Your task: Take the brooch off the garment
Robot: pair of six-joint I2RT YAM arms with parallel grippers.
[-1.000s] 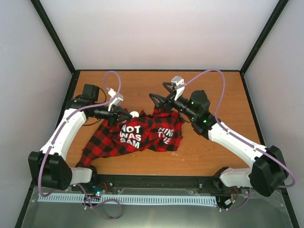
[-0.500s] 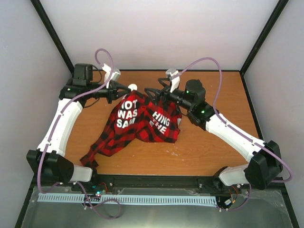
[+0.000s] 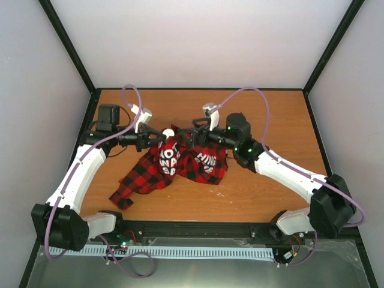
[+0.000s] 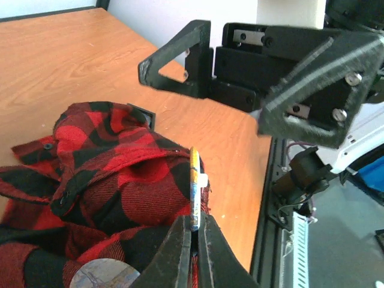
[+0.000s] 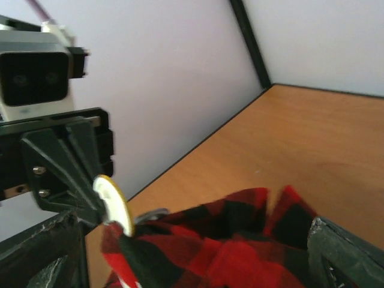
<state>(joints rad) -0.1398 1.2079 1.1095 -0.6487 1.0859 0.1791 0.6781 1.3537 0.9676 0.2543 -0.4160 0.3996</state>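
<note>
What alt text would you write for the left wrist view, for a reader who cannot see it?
The left gripper pinches the brooch, a thin disc seen edge-on, beside a fold of the red-and-black checked garment on a wooden table. The right gripper, open, faces it from the upper right.

Left hand (image 3: 157, 135) with brooch (image 3: 169, 132) nearer right hand (image 3: 187, 137); garment (image 3: 180, 165) bunched narrower.

garment (image 3: 186, 167) soft matt flannel cloth; table (image 3: 276, 120) smooth wood.
</note>
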